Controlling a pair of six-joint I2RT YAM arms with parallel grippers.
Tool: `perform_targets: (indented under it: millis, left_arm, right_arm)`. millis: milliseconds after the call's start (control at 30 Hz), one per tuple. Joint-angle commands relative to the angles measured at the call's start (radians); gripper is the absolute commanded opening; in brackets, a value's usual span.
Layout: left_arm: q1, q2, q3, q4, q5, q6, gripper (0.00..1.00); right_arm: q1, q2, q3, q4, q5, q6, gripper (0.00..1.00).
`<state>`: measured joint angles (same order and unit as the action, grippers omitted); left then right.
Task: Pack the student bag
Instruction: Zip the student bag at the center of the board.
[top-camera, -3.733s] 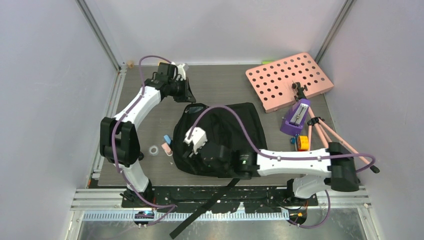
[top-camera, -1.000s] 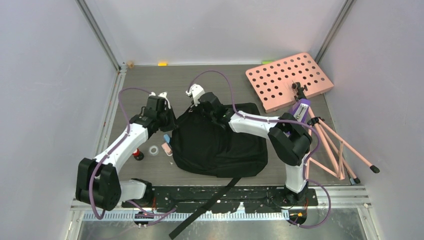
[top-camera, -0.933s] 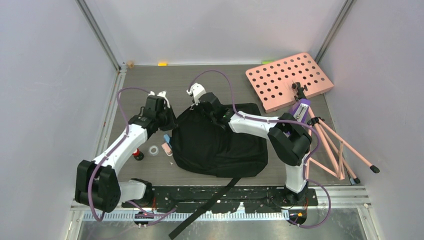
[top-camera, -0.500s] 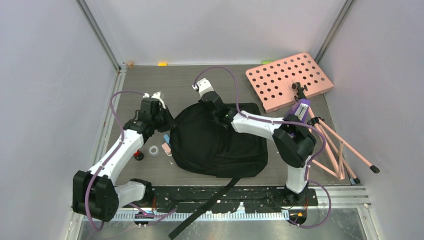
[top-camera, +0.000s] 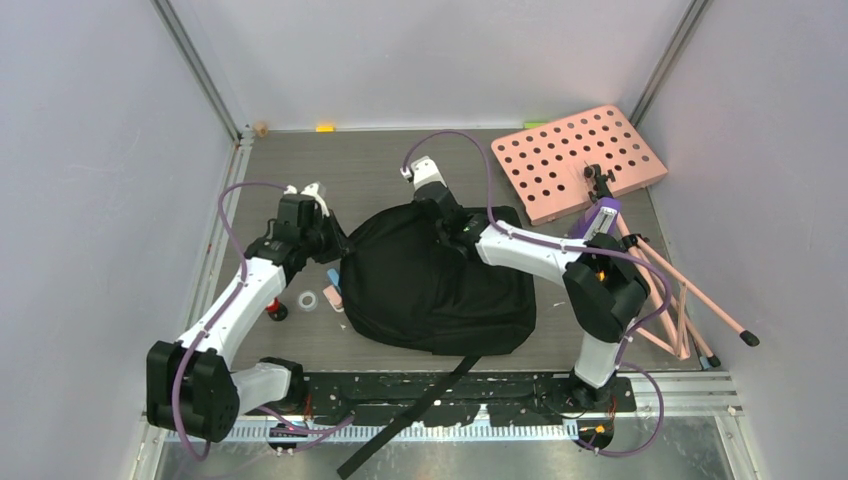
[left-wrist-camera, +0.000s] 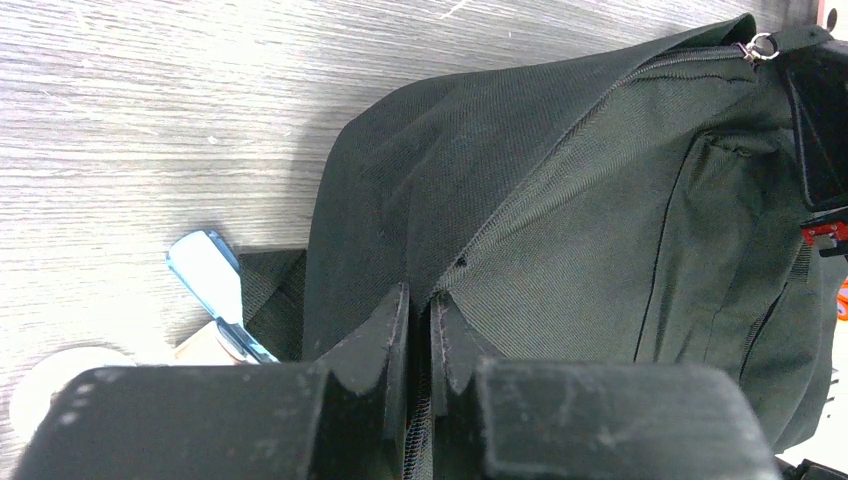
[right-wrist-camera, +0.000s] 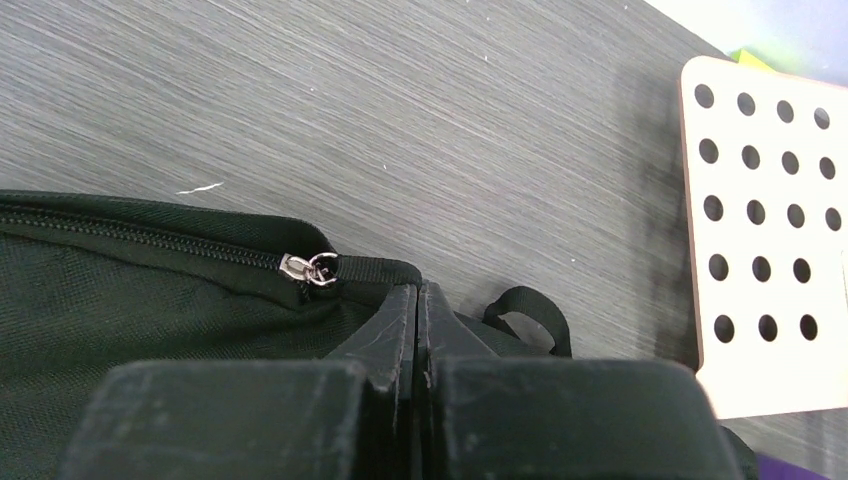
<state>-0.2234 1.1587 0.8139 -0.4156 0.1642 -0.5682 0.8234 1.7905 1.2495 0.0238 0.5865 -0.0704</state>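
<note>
A: Where is the student bag (top-camera: 435, 285) found?
B: Flat in the middle of the table (top-camera: 350, 165), between the two arms — its zipped edge laid along the far side.
A: How is it held?
B: Its left seam is pinched in the nearly closed left gripper (left-wrist-camera: 420, 298). The right gripper (right-wrist-camera: 417, 292) is clamped fully shut at the far edge, apparently on the pull tab (right-wrist-camera: 375, 268).
A: And the slider (right-wrist-camera: 300, 267)?
B: Just beside the right fingertips — the right arm is judged nearer.

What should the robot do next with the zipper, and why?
Probably the right tool, shut on the zipper pull, should tug it a little away from the left tool, which pinches the student bag; the teeth behind the slider look closed.
</note>
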Motion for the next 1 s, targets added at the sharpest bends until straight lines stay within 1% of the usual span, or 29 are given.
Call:
perform_targets:
  millis: [0, 100, 233, 300, 367, 400, 433, 467, 500, 567, 633, 800, 967]
  left_arm:
    - [0.035, 0.007, 0.038, -0.023, -0.048, 0.028, 0.00]
    - [0.035, 0.021, 0.046, -0.013, -0.019, 0.029, 0.00]
    - [0.035, 0.041, 0.079, -0.061, 0.009, 0.039, 0.00]
    - [0.035, 0.043, 0.090, -0.070, 0.035, 0.039, 0.00]
    - [0.035, 0.050, 0.109, -0.084, 0.058, 0.040, 0.00]
    - [0.035, 0.053, 0.120, -0.088, 0.069, 0.041, 0.00]
    - [0.035, 0.059, 0.130, -0.090, 0.079, 0.042, 0.00]
    - [0.035, 0.065, 0.147, -0.092, 0.089, 0.045, 0.00]
    - [0.035, 0.077, 0.162, -0.095, 0.096, 0.051, 0.00]
    - [0.035, 0.102, 0.202, -0.112, 0.097, 0.065, 0.00]
    - [0.035, 0.137, 0.249, -0.120, 0.093, 0.081, 0.00]
    - [0.041, 0.262, 0.400, -0.149, 0.038, 0.120, 0.00]
    - [0.079, 0.391, 0.510, -0.055, 0.043, 0.093, 0.00]
  right_arm:
    - [-0.058, -0.080, -0.006, -0.059, 0.116, 0.041, 0.00]
    - [-0.063, -0.095, 0.001, -0.073, 0.075, 0.041, 0.00]
    - [-0.064, -0.114, 0.032, -0.137, 0.043, 0.038, 0.00]
    - [-0.064, -0.134, 0.050, -0.189, 0.023, 0.053, 0.06]
    - [-0.064, -0.168, 0.063, -0.245, -0.004, 0.078, 0.36]
    - [-0.065, -0.192, 0.068, -0.265, -0.009, 0.108, 0.44]
    - [-0.067, -0.203, 0.078, -0.315, -0.014, 0.120, 0.57]
    - [-0.073, -0.225, 0.087, -0.341, -0.025, 0.143, 0.62]
    - [-0.076, -0.237, 0.095, -0.404, -0.028, 0.155, 0.69]
    - [-0.096, -0.273, 0.097, -0.487, -0.037, 0.189, 0.74]
    - [-0.114, -0.320, 0.076, -0.548, -0.053, 0.225, 0.77]
    - [-0.173, -0.490, -0.036, -0.596, -0.123, 0.329, 0.83]
    - [-0.232, -0.646, -0.164, -0.639, -0.114, 0.412, 0.85]
